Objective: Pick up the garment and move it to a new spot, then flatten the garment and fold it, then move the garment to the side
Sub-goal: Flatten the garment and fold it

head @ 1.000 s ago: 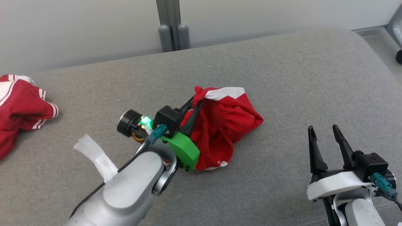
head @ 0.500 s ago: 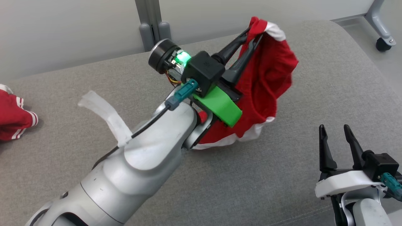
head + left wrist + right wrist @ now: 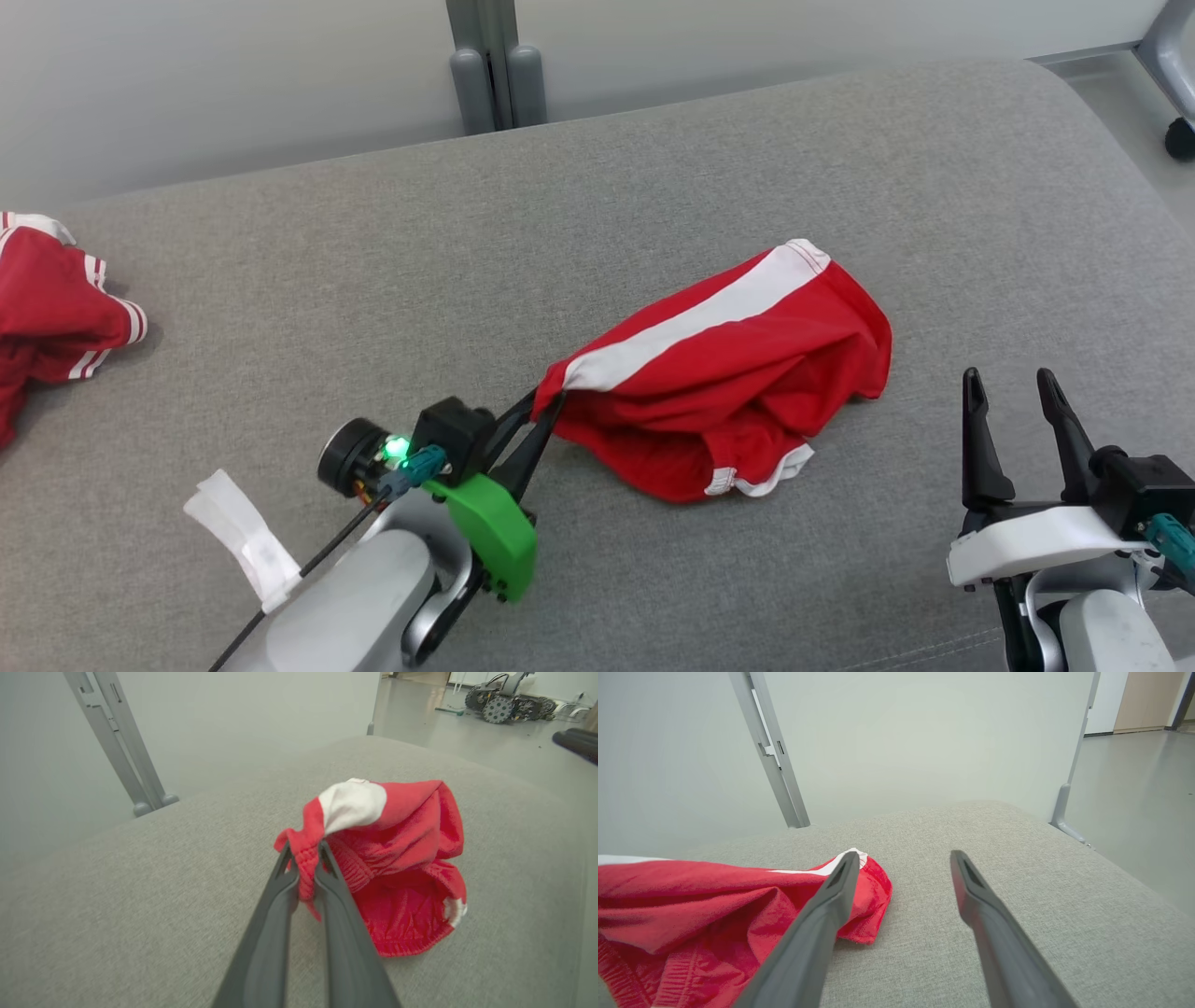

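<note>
While the left gripper (image 3: 547,403) has its two dark fingers closed tight on a bunched corner of the garment (image 3: 738,373), the cloth itself lies on the grey cushion (image 3: 653,168), near the middle and a little toward the robot's right. The pinched part is the elastic waistband (image 3: 306,858), which sits gathered between the fingers near their tips. The garment is a pair of red shorts with a broad white stripe (image 3: 700,317) along one side. It lies crumpled, with folds one over another. The right gripper (image 3: 1008,375) stands wide open and holds nothing. It is at the near right, beside the garment but apart from it.

I judge that the first step, to bring the garment to a new spot, is about finished, and that the flattening is the step to come. For this the right gripper needs to take a second corner of the waistband or a leg hem, so that both arms can pull the cloth out flat before any fold.

No brand or writing can be read. A small white patch (image 3: 738,481) at the lower hem may be a label or only trim; it is too small to tell. A second red garment (image 3: 56,308) with thin white stripes lies at the far left, well apart.
</note>
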Robot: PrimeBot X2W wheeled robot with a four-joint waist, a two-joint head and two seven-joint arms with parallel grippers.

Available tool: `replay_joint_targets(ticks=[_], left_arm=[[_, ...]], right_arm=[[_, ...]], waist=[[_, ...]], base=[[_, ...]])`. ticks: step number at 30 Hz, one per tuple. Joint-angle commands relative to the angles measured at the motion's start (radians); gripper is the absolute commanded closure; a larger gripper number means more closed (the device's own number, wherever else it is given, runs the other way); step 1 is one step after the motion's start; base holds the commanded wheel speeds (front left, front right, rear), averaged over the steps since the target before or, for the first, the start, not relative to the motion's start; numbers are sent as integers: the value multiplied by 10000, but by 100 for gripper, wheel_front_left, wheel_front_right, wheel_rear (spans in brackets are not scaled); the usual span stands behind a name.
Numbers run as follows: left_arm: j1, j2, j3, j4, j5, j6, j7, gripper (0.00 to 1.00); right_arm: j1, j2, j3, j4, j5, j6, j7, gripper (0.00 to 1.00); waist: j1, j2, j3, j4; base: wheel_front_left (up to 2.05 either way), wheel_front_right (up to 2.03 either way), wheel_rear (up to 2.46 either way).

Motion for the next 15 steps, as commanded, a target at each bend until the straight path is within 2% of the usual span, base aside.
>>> replay_joint_targets(ticks=[1,6,10,15], left_arm=[[170,167,-32,152,-107,-120,67,100],[245,709,-350,633,-98,-553,574,100],[-165,1028,-454,985,-6,-723,893,100],[-725,1412,-428,1648,414,-388,822,100]], right_arm=[[-47,-29,38,0,9,1,-35,0],[-21,-27,168,50,-30,1,-35,0],[-99,-29,268,84,-17,1,-35,0],[-179,-29,372,106,33,1,-34,0]], waist=[[0,0,51,106],[0,0,68,292],[0,0,64,355],[0,0,76,311]], base=[[0,0,0],[0,0,0],[0,0,0],[0,0,0]])
